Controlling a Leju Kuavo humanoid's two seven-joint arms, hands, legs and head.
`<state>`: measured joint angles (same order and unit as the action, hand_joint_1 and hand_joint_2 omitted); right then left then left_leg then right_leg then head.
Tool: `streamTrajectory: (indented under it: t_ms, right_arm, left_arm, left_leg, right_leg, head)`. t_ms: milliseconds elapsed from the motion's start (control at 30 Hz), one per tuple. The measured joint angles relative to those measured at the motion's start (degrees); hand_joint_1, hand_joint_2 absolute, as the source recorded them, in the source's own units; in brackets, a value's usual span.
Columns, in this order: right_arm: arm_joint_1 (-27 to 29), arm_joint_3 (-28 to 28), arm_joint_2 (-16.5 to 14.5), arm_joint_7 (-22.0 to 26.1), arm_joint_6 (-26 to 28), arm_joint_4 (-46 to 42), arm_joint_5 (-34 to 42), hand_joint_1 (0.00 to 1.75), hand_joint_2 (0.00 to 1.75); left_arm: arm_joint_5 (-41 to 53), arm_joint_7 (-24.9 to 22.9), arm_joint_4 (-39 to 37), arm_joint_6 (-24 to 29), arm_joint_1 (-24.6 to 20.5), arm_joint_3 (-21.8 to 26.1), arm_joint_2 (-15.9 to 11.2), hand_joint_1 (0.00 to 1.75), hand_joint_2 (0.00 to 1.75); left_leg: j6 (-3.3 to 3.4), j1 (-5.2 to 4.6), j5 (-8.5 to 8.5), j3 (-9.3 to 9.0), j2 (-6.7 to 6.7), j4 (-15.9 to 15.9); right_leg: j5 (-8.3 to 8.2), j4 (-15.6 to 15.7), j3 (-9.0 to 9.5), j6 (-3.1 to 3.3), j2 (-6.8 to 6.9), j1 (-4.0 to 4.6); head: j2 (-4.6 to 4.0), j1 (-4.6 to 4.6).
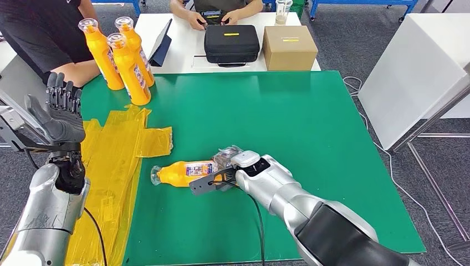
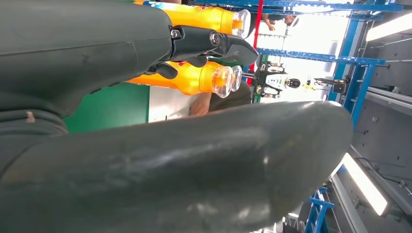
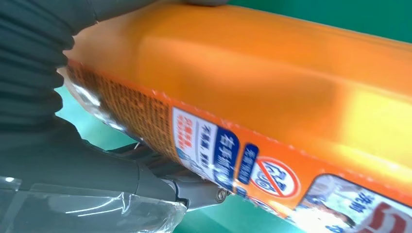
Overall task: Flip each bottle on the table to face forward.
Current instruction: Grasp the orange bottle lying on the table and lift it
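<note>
An orange bottle (image 1: 183,172) with a printed label lies on its side near the middle of the green table (image 1: 310,127), its clear cap pointing left. My right hand (image 1: 224,169) grips its base end. In the right wrist view the bottle's orange body and label (image 3: 272,111) sit against my fingers (image 3: 160,182). Three more orange bottles (image 1: 124,55) stand upright at the table's far left corner. My left hand (image 1: 60,113) is raised above the left edge, fingers spread and holding nothing. Those standing bottles (image 2: 194,80) show past the left hand (image 2: 160,170) in its wrist view.
Yellow plastic sheet (image 1: 116,160) covers the table's left side. A white table (image 1: 183,39) behind holds a black case (image 1: 231,44), a cardboard box (image 1: 289,48) and a tablet (image 1: 161,43). A person's arm (image 1: 72,69) rests near the standing bottles; another person sits at the back.
</note>
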<state>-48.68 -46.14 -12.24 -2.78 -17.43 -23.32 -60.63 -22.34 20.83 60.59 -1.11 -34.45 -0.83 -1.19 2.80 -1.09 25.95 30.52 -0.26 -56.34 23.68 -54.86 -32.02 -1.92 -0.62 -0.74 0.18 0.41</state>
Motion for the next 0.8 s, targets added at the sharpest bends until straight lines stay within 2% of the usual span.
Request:
streamTrajectory:
  t_ms: [500, 800]
  right_arm:
    - [0.1, 0.0, 0.04, -0.26, 0.1, 0.0, 0.36, 1.75, 1.75]
    - [0.45, 1.1, 0.16, -2.38, 2.64, -0.15, 2.21, 1.75, 1.75]
  left_arm:
    - [0.0, -0.01, -0.1, -0.14, -0.71, -0.02, 0.1, 0.0, 0.0]
    - [0.0, -0.01, -0.13, -0.22, -0.65, -0.01, 0.1, 0.0, 0.0]
  left_leg:
    - [0.01, -0.02, 0.0, 0.01, -0.01, 0.0]
    - [0.01, -0.02, -0.01, 0.02, -0.01, 0.0]
  right_leg:
    - [0.0, 0.01, 0.0, 0.0, 0.01, -0.02]
    - [0.0, 0.0, 0.0, 0.0, 0.01, -0.02]
  head:
    - [-0.01, 0.01]
    - [-0.01, 0.01]
